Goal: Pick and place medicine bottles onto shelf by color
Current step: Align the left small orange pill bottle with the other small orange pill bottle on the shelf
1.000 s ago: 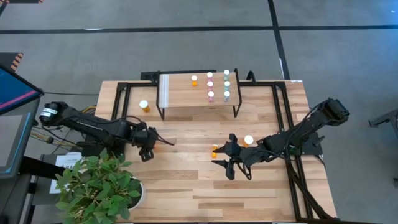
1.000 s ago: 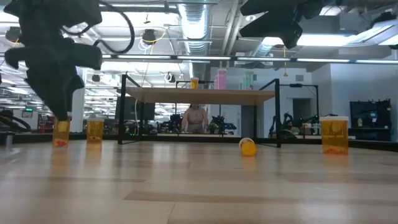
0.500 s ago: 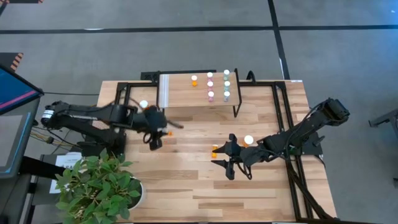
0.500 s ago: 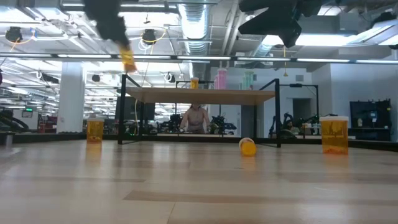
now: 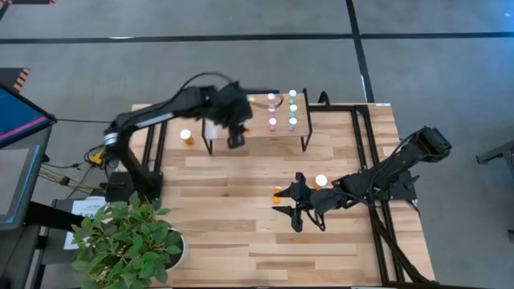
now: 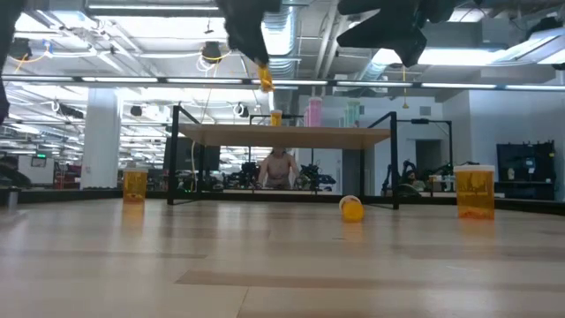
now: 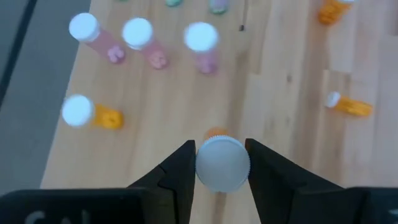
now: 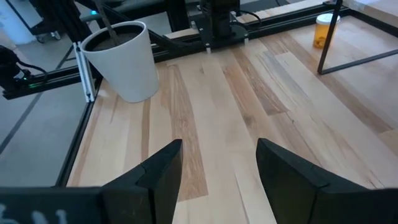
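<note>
High view: the left gripper, fingers clamped on an orange bottle, has swung from the table's left up over the shelf, ready to place; the right gripper idles with fingers spread.

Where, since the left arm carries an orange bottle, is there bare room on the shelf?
Bare shelf wood lies beside the lone orange bottle, short of the pink bottles, toward the front edge. The end holding pink and green bottles is crowded.

Bare shelf wood lies beside the strip; bottles crowd its far half. The worktop near the plant is open.
</note>
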